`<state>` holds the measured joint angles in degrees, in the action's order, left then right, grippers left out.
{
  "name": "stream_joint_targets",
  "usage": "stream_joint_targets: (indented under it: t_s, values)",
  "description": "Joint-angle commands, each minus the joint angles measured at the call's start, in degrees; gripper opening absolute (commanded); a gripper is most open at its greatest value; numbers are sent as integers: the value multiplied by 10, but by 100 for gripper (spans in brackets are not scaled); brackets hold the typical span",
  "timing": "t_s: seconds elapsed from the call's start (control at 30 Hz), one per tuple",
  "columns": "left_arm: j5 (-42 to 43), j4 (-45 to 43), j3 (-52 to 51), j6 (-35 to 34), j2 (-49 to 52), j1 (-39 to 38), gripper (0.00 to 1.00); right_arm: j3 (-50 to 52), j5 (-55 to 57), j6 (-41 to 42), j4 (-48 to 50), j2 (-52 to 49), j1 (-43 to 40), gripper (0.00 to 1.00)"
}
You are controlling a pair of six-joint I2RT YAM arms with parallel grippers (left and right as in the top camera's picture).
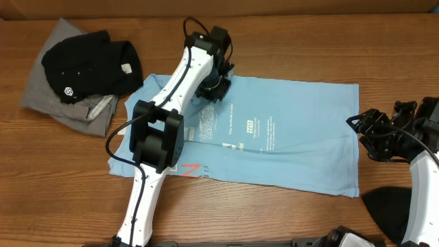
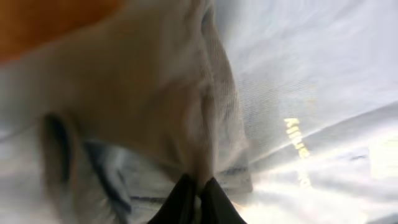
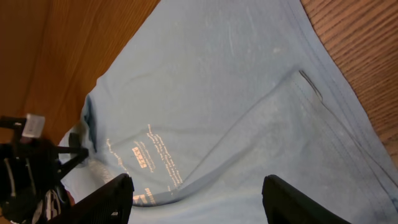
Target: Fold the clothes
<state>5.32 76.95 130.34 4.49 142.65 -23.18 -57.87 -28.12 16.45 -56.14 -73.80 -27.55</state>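
Fully outstretched, the left tool (image 1: pixel 217 85) pinches the blue T-shirt (image 1: pixel 295 130).

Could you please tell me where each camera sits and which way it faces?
Overhead: above the table, looking down on the shirt, both arms in view.
Left wrist: pressed close to the bunched shirt; left gripper shut on it.
Right wrist: at the shirt's right edge, facing the left arm; right gripper open.
Shared: overhead and right wrist show the shirt's print.

Soft even light, left wrist view blurred
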Motion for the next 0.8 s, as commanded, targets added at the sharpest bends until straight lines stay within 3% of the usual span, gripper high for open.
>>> stream_joint_targets:
  t_s: [0.0,0.17,0.3,0.4,0.53,0.67,0.77]
  values:
    - [2,13,52,-4,1,0,10,-14,0,-4,2,5,2,70]
    - [3,32,66,-4,1,-1,10,-14,0,-4,2,5,2,70]
    - [33,60,65,-5,1,-4,4,-14,0,-4,3,5,2,70]
    - [40,76,65,-7,1,-10,8,-14,0,-4,5,5,2,70]
    - [48,93,65,-7,1,-18,23,-14,0,-4,7,5,2,70]
    - [45,109,65,-7,1,-19,25,-14,0,-4,7,5,2,70]
    - [-9,121,66,-20,1,-10,25,-14,0,-4,7,5,2,70]
